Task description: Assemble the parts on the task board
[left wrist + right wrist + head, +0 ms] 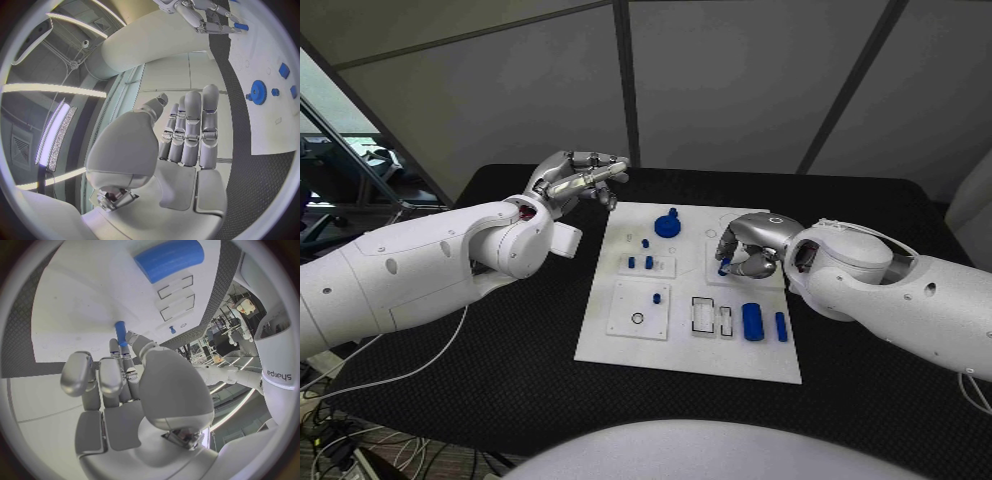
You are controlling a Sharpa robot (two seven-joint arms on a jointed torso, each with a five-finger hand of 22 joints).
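Observation:
The white task board (687,335) lies in the middle of the black table. My right hand (754,243) hovers over the board's right side and pinches a small blue peg (724,268) between thumb and finger; the right wrist view shows my right hand (125,380) with the peg (120,333) pointing down at the board (75,305). My left hand (577,180) is raised beyond the board's far left corner, fingers stretched out straight and holding nothing. A blue round part (668,225) sits at the board's far edge.
Two short blue pegs (640,262) stand mid-board. A thick blue cylinder (753,322) and a thin blue bar (780,326) lie at the near right, beside two rectangular slots (713,318). Cables (358,400) trail off the table's left front.

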